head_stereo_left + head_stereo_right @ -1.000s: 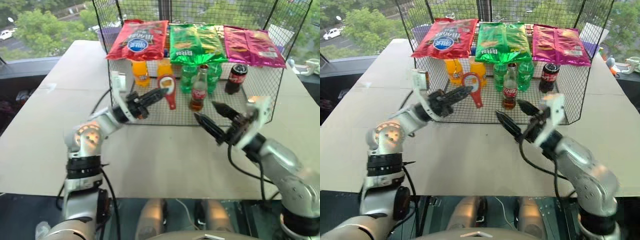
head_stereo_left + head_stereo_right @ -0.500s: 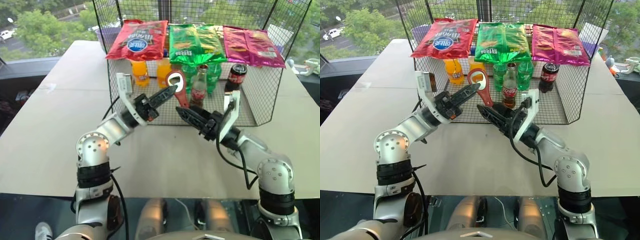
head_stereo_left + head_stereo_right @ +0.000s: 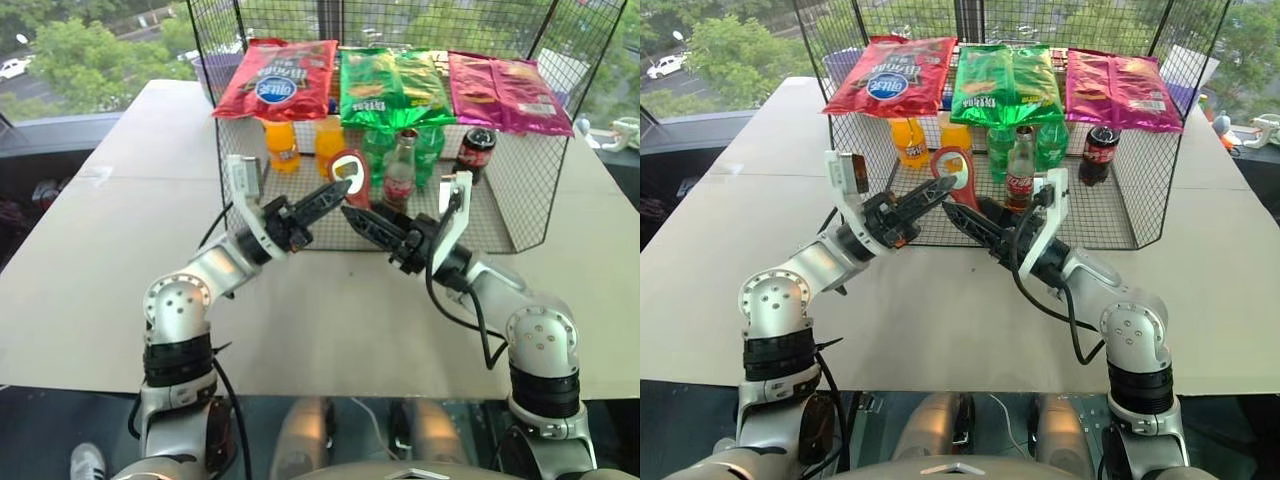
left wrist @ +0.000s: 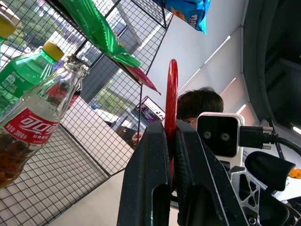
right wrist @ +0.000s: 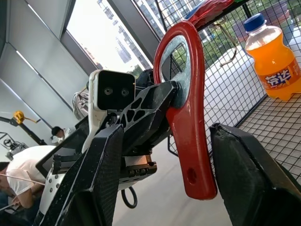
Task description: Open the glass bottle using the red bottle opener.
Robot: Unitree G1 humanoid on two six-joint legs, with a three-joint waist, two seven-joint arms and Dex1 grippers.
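While the left gripper [image 3: 345, 186] is closed tight on the ring head of the red bottle opener [image 3: 351, 174], at the centre of the left eye view, the right gripper [image 3: 352, 214] has its fingers [image 5: 244, 174] partly open on both sides of the opener's handle, and in the right wrist view neither finger touches it. It looks like a handover from one gripper to the other. The glass bottle [image 3: 399, 176] stands upright on the floor of the wire basket [image 3: 520, 205], just right of centre and behind the opener, and I judge its cap is still on. The risk I see is in the timing: if the left fingers let go before the right ones close fully, the opener can drop onto the table [image 3: 110, 230]. A grip taken too low on the tapered handle may also let the opener turn or slide. One more danger is that the arms move forward and knock the bottle over against the green bottles [image 3: 377, 152]
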